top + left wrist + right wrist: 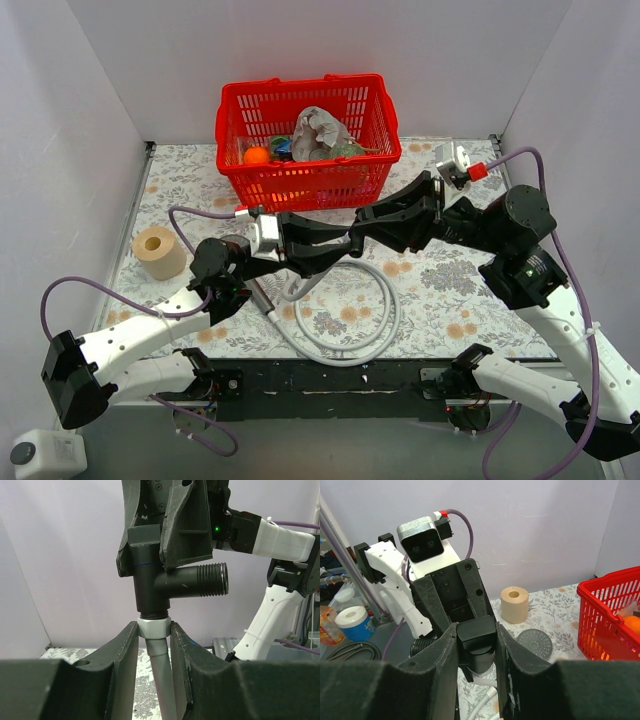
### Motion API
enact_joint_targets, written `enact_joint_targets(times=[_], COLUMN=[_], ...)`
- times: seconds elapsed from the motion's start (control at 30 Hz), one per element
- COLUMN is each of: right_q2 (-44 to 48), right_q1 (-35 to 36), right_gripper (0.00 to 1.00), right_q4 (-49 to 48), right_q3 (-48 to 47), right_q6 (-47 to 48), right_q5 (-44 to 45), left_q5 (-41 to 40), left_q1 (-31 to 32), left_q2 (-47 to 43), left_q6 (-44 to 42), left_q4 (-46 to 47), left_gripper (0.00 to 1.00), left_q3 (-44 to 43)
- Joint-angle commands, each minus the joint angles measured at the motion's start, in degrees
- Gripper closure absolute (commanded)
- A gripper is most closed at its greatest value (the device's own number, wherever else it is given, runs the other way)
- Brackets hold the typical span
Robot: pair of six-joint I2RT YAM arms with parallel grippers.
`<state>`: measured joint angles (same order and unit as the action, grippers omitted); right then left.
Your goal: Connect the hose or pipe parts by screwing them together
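The nut (152,628) on the end of the hose (164,685) sits straight under the lower threaded end of a black T-shaped fitting (147,580). It touches the fitting, with a thin band of thread showing between the two. I judge this to be the screwing step: the nut looks started at best, not run home.

My left gripper (153,630) has its jaws closed tight on the nut, and the hose hangs down between the fingers. My right gripper (476,630) comes in from the side. Its jaws stand part open but are clamped on the fitting's upper body, holding it upright with the side port sticking out sideways.

The next move calls for turning one part against the other on one shared axis with a light push, or the thread may cross.

The rest of the hose loops on the table (440,290) under both arms. The shower head (535,644) lies there apart, near a paper roll (514,602).
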<state>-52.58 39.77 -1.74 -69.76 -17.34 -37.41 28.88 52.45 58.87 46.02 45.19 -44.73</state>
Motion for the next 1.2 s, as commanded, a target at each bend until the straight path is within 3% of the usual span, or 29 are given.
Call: enact_joint_targets(times=[0.0,0.73,0.87,1.17], right_q2=[-0.95,-1.38,-3.05,-7.89], right_q1=[0.22,2.24,6.63,19.72], right_gripper=[0.99,0.99,0.99,0.99], right_q4=[7.45,10.95,13.95,22.65], right_q3=[3.21,5.86,3.49,-1.87], right_q6=[1.35,-3.31,-2.44,-5.68], right_q5=[4.18,23.94,29.92,54.26], left_q5=[-1.99,-4.36,-4.89,-6.21], left_q1=[0.73,0.2,0.2,0.2], left_q2=[-1.13,-0.69,-0.43,-0.16], left_q6=[-1.63,-6.73,-7.26,-7.09], left_q4=[9.56,10.53,10.53,11.15], left_gripper=[1.0,1.0,1.0,1.0], left_q3=[-5.28,-6.07,-6.42,-6.42])
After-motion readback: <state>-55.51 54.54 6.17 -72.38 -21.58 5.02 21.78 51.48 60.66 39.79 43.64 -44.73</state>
